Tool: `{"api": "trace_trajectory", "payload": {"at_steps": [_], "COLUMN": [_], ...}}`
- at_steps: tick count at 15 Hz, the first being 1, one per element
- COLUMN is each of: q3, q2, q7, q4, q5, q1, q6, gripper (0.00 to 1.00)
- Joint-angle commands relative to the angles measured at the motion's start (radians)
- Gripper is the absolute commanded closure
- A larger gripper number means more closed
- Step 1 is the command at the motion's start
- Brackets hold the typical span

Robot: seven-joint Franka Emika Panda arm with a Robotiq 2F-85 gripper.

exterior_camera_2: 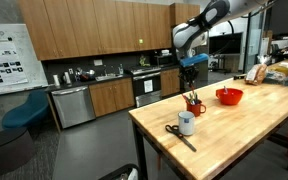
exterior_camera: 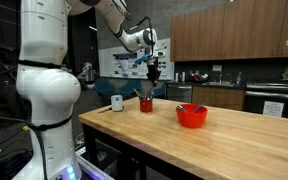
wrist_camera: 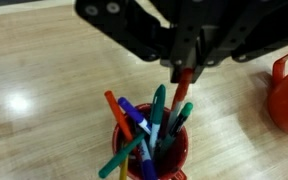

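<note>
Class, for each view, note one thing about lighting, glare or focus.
Wrist view: the gripper, shut on a red marker, looks dark and soft, and glare whitens the table. In both exterior views the red cup is small and slightly blurred.

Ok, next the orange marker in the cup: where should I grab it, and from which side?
Grip the orange marker by its top end, which stands above the rim of the cup, coming down from above. It leans outward, away from the bunch, so the jaws likely have room; only the purple marker sits close. The gripper is shut on a red marker.
</note>
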Motion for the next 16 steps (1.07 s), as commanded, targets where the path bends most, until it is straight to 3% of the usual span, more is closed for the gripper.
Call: {"api": "trace_trajectory", "payload": {"at_steps": [1, 9, 10, 16], "q3": [0.003, 0.002, 0.002, 0.001], "q2": [0.000, 0.000, 0.000, -0.017], "q7": [-0.001, -0.001, -0.001, -0.035], "q4": [0.002, 0.002, 0.002, 0.019], "q5": [0.000, 0.000, 0.000, 0.004], "q1": [-0.003, -0.003, -0.003, -0.007], "q6": [-0.003, -0.003, -0.003, -0.024], "gripper": [0.90, 0.90, 0.98, 0.98]}}
